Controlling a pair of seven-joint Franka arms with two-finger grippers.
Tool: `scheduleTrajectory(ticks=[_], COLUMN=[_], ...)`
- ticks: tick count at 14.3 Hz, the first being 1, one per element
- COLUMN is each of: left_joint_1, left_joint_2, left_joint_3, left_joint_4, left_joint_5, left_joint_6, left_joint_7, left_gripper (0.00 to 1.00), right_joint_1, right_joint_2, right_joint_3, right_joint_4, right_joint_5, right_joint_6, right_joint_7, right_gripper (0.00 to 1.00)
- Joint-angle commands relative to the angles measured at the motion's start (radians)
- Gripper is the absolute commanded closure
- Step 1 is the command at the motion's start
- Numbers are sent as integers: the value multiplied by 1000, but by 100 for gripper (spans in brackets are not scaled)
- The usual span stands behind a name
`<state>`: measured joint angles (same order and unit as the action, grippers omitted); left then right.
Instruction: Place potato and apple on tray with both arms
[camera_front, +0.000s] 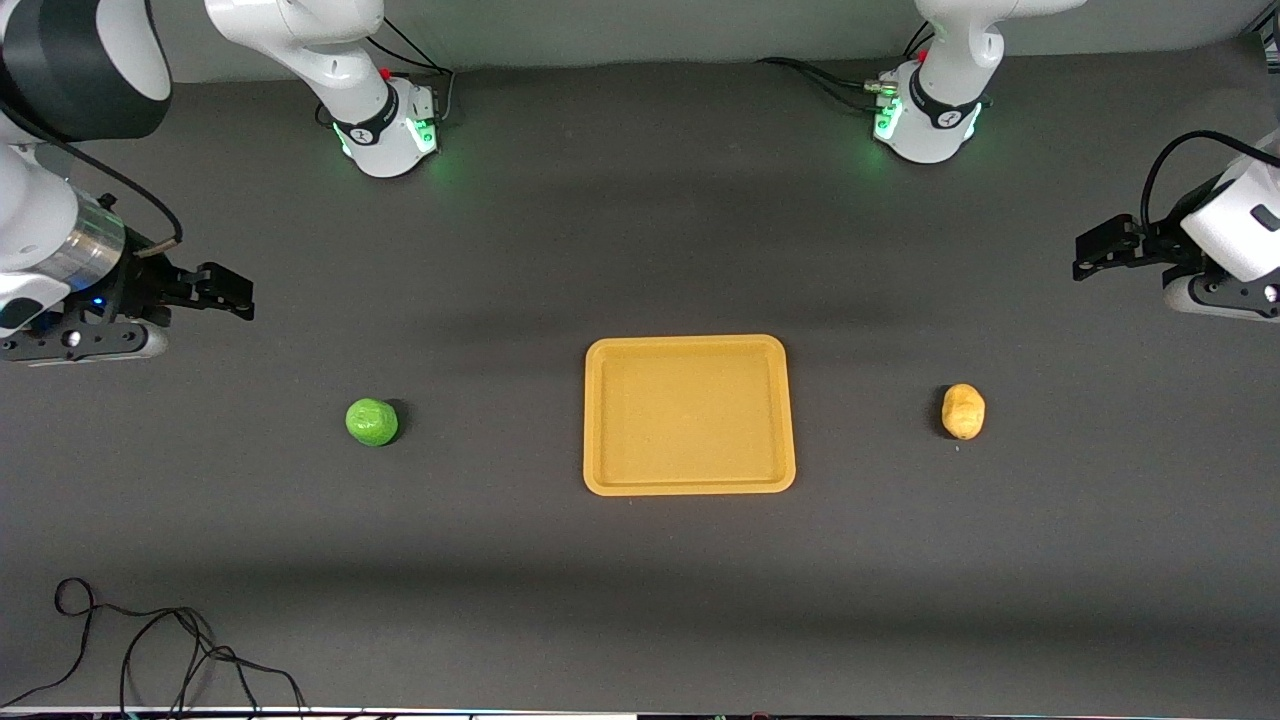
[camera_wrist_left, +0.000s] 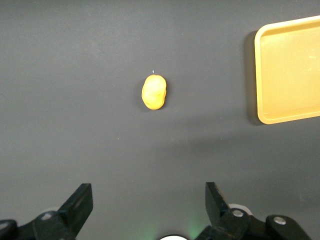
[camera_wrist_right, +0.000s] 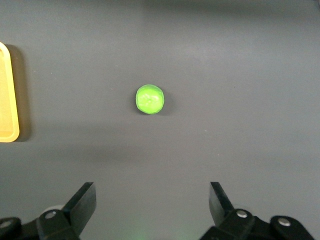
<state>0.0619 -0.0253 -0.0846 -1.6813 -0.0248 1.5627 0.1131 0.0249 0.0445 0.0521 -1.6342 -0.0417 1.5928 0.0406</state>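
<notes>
1. While both arms are waiting up high, the left gripper (camera_wrist_left: 147, 210) and right gripper (camera_wrist_right: 152, 210) are hanging wide open, holding nothing.
2. Apple (camera_front: 372, 421) and potato (camera_front: 963, 411) are sitting beside the empty tray (camera_front: 600, 420), one toward each end.
3. Each gripper should be dropping straight over its target.

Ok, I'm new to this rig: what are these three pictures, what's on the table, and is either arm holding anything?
You are looking at two white robot arms at a dark table. The big picture comes from a high camera facing them; the other two come from cameras on each arm's wrist, looking down past its own fingers.

On the table lie a yellow-orange tray in the middle, a green apple toward the right arm's end and a tan potato toward the left arm's end. Both sit on the table, apart from the tray, which has nothing on it.

The right end effector hangs above the table near the apple, the left end effector near the potato. Both are open and hold nothing.
</notes>
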Motion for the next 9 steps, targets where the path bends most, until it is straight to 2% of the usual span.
scheduleTrajectory(ticks=[1, 9], left_joint_1=[1, 4], left_joint_2=[-2, 10], left_joint_3=[-1, -1], left_joint_4=[-3, 17], left_joint_5=[-6, -9], left_joint_6=[-6, -7], left_joint_7=[14, 13], left_gripper=[0, 0], right_joint_1=[1, -3], right_joint_2=[-1, 12], right_joint_3=[-8, -8], right_joint_4=[-9, 2], right_joint_5=[23, 40], right_joint_6=[36, 79], right_joint_7=[16, 22], right_gripper=[0, 0])
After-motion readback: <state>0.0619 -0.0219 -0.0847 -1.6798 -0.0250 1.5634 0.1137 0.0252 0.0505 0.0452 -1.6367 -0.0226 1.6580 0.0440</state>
